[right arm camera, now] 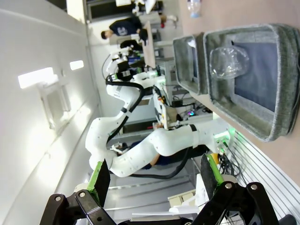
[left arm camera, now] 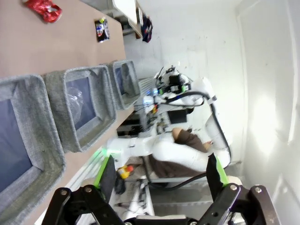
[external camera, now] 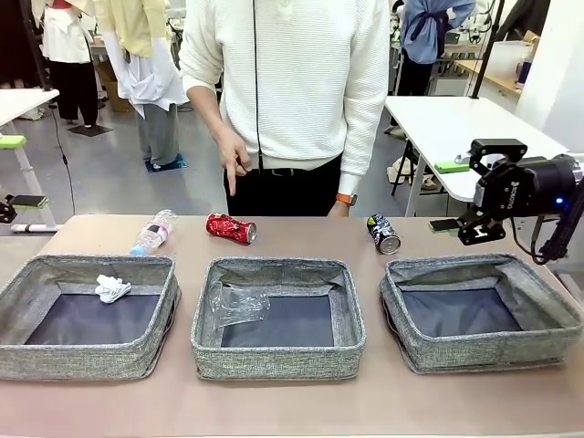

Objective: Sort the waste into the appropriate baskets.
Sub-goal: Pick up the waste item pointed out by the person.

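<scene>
Three grey baskets stand in a row: left (external camera: 82, 359), middle (external camera: 274, 360), right (external camera: 488, 351). A white tissue wad (external camera: 112, 288) lies in the left one and a crumpled clear bottle (external camera: 237, 303) in the middle one. Behind them on the table lie a clear bottle (external camera: 153, 232), a red dented can (external camera: 231, 228) and a dark can (external camera: 383, 234). My right gripper (external camera: 477, 192) hovers open and empty above the table's far right, beyond the right basket. In the left wrist view my left gripper (left arm camera: 159, 174) is open and empty, off the table's side. The right wrist view shows open fingers (right arm camera: 101, 179) too.
A person stands at the far side, one hand (external camera: 233, 160) pointing down above the red can. The right basket's floor is bare. Open tabletop runs in front of the baskets and between the litter items. Other tables and people are farther back.
</scene>
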Robot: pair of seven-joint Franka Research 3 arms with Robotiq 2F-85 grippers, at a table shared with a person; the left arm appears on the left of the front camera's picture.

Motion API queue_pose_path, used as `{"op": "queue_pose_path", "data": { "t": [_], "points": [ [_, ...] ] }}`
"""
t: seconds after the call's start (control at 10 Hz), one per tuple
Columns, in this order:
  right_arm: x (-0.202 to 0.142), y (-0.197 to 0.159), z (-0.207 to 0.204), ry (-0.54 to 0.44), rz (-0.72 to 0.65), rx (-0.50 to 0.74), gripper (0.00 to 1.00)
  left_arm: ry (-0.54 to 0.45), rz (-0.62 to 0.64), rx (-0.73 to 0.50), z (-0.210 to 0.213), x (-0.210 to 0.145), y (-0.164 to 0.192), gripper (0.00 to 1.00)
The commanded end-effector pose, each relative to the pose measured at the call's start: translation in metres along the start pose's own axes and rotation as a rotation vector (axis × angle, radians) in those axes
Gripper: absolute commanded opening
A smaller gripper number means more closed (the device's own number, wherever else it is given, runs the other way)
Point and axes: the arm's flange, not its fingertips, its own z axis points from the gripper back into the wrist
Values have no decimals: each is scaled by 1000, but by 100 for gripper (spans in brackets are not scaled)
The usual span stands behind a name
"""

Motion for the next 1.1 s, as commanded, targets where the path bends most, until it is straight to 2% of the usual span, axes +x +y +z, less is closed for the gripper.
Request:
{"op": "queue_pose_path", "data": {
  "t": [0.0,0.2,0.4,0.5,0.7,0.8,0.9,1.0],
  "points": [
    [0,4,5,14,-15,-7,100,169,-393,192,-47,27,-15,100],
    [0,4,5,14,-15,-7,100,404,-861,393,-116,45,-31,100],
    [0,4,5,14,-15,-7,100,495,-1256,557,-166,41,-38,100],
    [0,4,5,14,-15,-7,100,501,-1473,712,-186,36,-41,100],
    [0,4,5,14,-15,-7,100,629,-1778,941,-218,27,-32,100],
    [0,4,5,14,-15,-7,100,690,-1887,1010,-227,25,-26,100],
    [0,4,5,14,-15,-7,100,672,-2006,1009,-236,24,-22,100],
    [0,4,5,14,-15,-7,100,629,-2053,1060,-250,32,-19,100]
  ]
}}
